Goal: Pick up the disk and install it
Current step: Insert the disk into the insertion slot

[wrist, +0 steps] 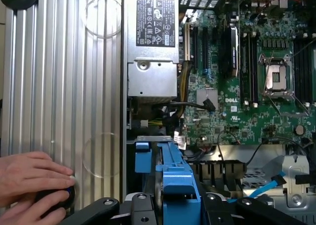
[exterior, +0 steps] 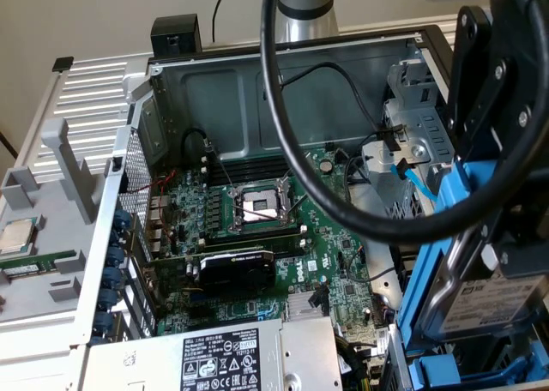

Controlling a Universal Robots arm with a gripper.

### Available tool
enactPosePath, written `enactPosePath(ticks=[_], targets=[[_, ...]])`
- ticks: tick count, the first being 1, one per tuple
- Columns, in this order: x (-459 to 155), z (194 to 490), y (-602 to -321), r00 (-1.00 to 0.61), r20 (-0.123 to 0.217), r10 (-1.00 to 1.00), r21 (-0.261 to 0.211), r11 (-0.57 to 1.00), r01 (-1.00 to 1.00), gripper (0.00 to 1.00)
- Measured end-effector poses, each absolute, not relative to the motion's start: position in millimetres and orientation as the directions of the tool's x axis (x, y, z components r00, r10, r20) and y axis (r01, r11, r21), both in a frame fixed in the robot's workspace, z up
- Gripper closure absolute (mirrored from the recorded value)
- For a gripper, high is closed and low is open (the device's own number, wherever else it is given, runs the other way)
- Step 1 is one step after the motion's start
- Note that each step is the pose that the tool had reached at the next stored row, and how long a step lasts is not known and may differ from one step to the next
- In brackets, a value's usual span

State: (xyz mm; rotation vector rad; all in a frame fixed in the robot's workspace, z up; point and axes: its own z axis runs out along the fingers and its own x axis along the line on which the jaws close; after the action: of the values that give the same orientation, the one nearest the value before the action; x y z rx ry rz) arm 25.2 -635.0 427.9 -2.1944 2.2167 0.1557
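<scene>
Clenching disk between jaws, gripper is holding it by blue carrier, hanging over open case. Judging: disk is seeming dense, rigid, shock-sensitive; metal faces slick, plastic carrier flexing slightly, so carrier side rails are looking safest grip.

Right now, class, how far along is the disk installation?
Done: the disk is picked up. In hand: the gripper clamps its blue carrier over the open computer case. Left: it is not yet seated in the drive cage.
</scene>
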Motion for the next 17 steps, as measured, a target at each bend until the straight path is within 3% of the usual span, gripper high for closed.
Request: enactPosePath(ticks=[17], targets=[[25.5, 423.8, -634.8, -0.013, -0.083, -0.996, 0.058, 0.008, -0.998, 0.63]])
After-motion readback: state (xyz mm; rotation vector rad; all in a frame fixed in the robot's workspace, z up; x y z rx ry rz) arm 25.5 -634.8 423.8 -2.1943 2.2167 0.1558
